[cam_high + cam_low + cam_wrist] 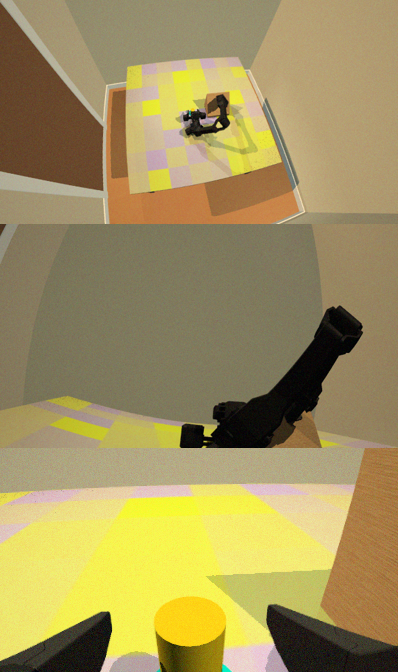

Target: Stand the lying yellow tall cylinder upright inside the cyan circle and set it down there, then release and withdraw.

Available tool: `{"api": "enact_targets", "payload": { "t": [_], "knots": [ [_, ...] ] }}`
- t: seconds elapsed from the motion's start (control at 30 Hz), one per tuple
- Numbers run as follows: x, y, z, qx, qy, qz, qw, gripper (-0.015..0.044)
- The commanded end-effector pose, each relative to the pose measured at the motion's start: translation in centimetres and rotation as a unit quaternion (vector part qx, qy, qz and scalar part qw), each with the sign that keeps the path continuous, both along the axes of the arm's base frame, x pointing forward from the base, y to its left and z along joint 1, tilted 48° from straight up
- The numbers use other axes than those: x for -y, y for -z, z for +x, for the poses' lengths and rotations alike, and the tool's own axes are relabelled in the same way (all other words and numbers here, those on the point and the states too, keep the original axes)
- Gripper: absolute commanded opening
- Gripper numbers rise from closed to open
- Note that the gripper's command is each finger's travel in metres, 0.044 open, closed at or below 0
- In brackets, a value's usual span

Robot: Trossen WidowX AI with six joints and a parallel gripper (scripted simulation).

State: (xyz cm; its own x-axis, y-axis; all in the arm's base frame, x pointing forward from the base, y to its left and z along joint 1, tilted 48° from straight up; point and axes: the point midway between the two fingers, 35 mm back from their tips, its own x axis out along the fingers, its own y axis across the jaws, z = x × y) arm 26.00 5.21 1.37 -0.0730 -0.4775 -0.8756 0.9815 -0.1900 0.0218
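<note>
The yellow tall cylinder (192,109) (190,620) stands upright, its round top facing up in the wrist view. Part of the cyan circle (190,113) (227,668) shows around its lower visible part; the cylinder's base is cut off by the wrist view's lower edge. My gripper (190,617) is open, with one finger on each side of the cylinder and a visible gap to both. In the top view the gripper hides most of the circle. In the exterior view neither the cylinder nor the circle shows.
A brown wooden block (210,97) (370,543) (304,433) stands to the right of the cylinder, close beside the arm. In the top view part of the arm (224,110) passes over it. The checkered table top (156,158) has its near edge beyond the arm's shadow.
</note>
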Motion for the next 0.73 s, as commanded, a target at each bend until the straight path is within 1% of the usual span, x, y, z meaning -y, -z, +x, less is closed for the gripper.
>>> {"api": "enact_targets", "payload": {
  "t": [0.0, 0.1, 0.37, 0.53, 0.6, 0.7],
  "knots": [
    [-0.1, 0.1, 0.0, 0.001, 0.003, 0.002, 1.0, 0.04],
    [0.8, -0.8, 0.0, 0.002, 0.001, -0.001, 1.0, 0.04],
    [5.5, -5.3, -1.0, 0.0, -0.012, -0.022, 1.0, 0.04],
    [5.9, -5.5, -1.2, -0.004, -0.012, -0.019, 1.0, 0.04],
    [6.4, -5.0, -1.7, -0.035, -0.008, 0.014, 0.999, 0.04],
    [7.2, -4.1, -2.8, -0.089, -0.001, 0.098, 0.991, 0.04]
  ]
}}
